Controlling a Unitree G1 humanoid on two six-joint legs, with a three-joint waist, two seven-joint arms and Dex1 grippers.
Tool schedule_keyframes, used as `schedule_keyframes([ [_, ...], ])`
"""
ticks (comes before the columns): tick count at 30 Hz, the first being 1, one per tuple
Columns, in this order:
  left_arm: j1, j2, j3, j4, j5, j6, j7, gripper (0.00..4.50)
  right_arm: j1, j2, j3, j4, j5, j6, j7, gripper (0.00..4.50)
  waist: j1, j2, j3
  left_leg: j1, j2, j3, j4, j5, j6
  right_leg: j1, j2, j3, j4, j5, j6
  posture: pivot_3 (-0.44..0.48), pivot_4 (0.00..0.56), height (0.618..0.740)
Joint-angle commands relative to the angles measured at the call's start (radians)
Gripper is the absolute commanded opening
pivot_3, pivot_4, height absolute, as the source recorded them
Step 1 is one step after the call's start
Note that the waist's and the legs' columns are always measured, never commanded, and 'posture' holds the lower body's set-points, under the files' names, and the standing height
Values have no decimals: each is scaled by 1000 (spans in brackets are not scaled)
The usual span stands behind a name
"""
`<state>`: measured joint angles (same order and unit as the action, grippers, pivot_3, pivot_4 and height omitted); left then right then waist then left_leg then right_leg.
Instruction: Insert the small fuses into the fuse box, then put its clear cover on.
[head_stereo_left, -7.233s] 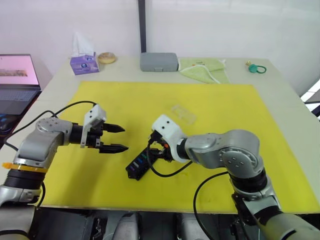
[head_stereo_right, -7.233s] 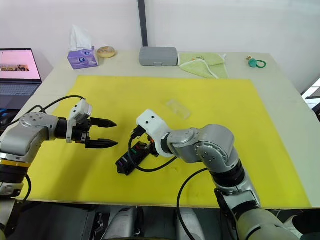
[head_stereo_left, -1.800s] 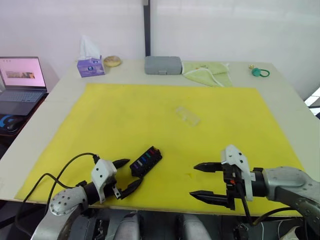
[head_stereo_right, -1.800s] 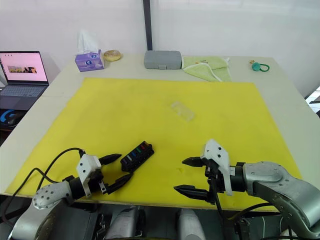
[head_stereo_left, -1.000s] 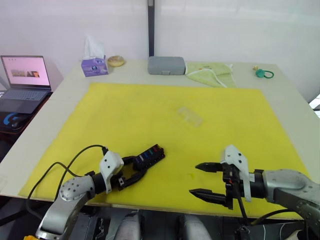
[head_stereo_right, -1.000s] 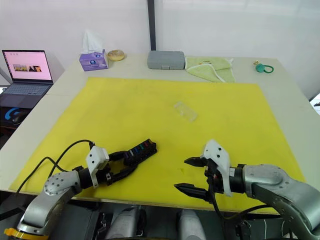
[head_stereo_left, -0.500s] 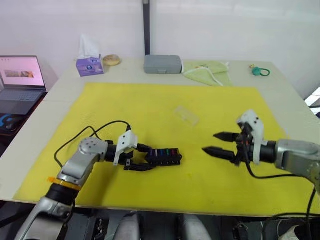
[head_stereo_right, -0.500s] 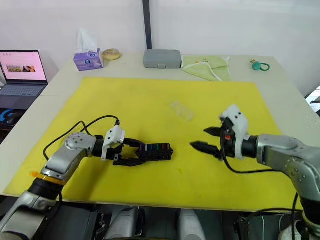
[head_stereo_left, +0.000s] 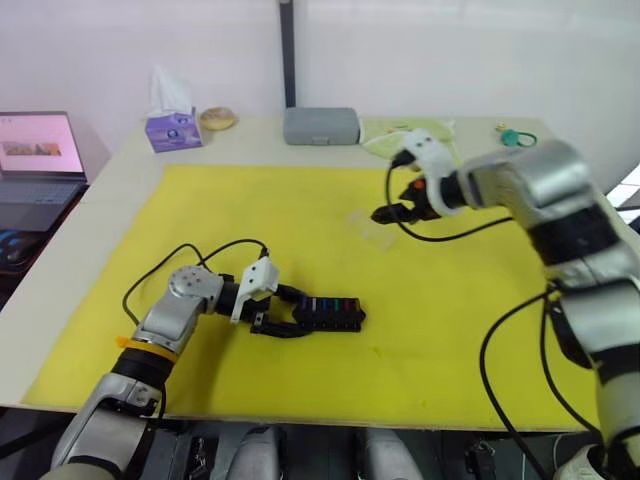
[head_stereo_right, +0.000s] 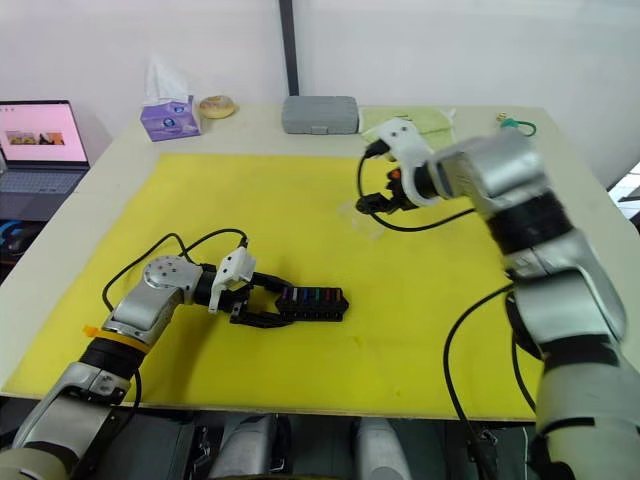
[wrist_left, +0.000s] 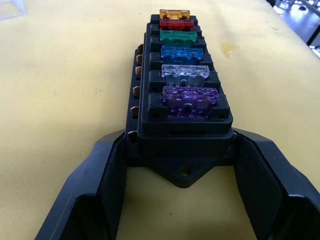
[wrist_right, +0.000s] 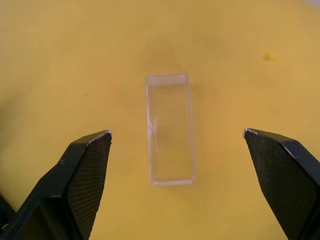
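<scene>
Bright, even light falls on the yellow mat (head_stereo_left: 300, 210), with only faint soft shadows. In the left wrist view the near fuses (wrist_left: 189, 95) are sharp while the far ones go soft. The right arm (head_stereo_right: 520, 200) is slightly smeared by motion in the head views.

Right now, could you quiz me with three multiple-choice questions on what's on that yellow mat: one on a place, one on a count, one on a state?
1. Where is the clear cover?
A. On the fuse box
B. On the yellow mat, below the right tool
C. On the laptop

2. How many small fuses sit in the fuse box?
A. Two
B. Four
C. Six

3. How is the left tool set?
A. Fingers either side of the box's end
B. Holding the cover
C. Lifted clear off the mat

Answers: 1 B, it lies bare between open fingers. 2 C, six colours in a row. 3 A, the box's end sits between them.
</scene>
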<state>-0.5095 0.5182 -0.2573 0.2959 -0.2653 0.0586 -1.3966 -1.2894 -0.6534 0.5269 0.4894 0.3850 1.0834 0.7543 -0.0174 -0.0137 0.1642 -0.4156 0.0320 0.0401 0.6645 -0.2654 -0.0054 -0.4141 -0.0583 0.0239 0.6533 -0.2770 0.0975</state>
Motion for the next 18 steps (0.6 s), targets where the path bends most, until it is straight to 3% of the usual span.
schedule_keyframes([
  [1,32,-2,1,-17,21,-2,28,2549,-67,60,75,195,-149,-160,121,4500,2,0,0,0,0,0,0,0,0,0,0,0,0,0,0,0,150,737],
  [10,119,-7,10,-107,18,20,98,2549,-134,178,82,453,-331,-294,296,4500,0,0,0,-5,0,0,1,0,0,-6,-2,0,3,1,1,0,150,737],
  [18,158,-23,12,-150,19,41,144,2549,-184,281,25,653,-436,-402,297,4500,-2,1,0,-5,0,3,1,0,0,-7,-2,0,4,0,1,0,150,737],
])
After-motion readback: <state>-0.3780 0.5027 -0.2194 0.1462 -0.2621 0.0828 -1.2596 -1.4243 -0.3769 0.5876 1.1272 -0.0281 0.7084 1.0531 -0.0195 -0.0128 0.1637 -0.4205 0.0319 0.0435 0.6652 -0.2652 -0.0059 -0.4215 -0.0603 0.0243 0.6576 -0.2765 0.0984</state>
